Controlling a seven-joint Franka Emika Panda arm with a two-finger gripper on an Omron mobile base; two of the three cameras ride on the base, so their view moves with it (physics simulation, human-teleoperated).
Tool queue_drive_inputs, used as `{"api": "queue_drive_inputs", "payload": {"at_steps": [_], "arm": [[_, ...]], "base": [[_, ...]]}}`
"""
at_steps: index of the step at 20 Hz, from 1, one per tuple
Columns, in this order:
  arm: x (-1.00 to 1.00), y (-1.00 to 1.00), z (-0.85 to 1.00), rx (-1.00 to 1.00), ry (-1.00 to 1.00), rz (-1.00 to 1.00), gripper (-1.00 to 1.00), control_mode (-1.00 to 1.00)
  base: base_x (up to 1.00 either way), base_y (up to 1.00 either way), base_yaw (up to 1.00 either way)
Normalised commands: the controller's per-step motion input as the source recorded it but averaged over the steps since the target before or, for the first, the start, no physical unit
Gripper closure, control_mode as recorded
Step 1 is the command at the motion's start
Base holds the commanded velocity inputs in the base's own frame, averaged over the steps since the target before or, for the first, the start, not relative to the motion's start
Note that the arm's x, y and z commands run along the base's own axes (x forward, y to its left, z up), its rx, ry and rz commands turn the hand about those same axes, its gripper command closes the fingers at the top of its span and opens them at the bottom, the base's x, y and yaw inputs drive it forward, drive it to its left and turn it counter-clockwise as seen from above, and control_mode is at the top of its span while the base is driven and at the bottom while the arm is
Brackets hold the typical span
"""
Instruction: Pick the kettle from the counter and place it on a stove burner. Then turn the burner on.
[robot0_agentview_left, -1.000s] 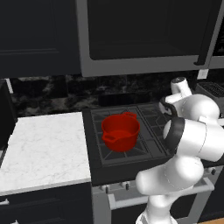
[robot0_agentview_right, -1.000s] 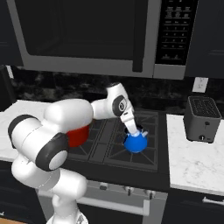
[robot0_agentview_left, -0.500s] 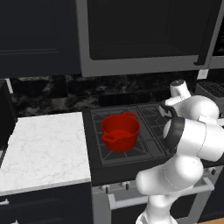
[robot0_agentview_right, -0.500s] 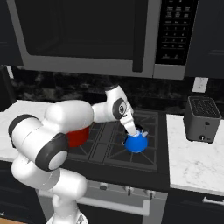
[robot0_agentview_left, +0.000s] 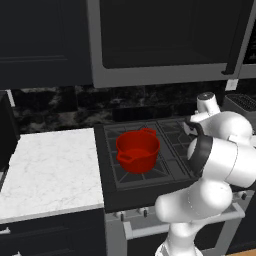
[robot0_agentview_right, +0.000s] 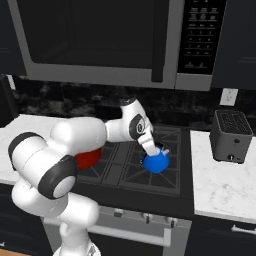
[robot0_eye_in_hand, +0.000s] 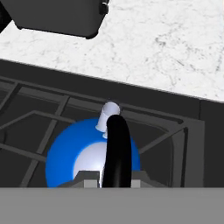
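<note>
The small bright-blue kettle sits on the front right stove burner of the dark cooktop. Its white spout points toward the right-hand counter. My gripper comes down on it from above. In the hand view the black handle runs up between my two fingertips, which press close on either side of it. My gripper is shut on that handle. The blue body rests over the black grate.
A red two-handled pot stands on the left burners. A dark toaster sits on the right counter. The microwave hangs low over the stove. Stove knobs line the front panel. More marble counter lies left of the stove.
The wrist has dipped slightly over the front right burner. The kettle stays in nearly the same place on the grate.
</note>
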Motion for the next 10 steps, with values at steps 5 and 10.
{"api": "queue_drive_inputs", "payload": {"at_steps": [5,10], "arm": [[0.03,0.05,-0.01,0.02,0.0,0.0,-1.0,-1.0],[0.0,0.0,0.23,0.0,-0.09,0.0,-1.0,-1.0]], "base": [[0.0,0.0,0.0],[0.0,0.0,0.0]]}}
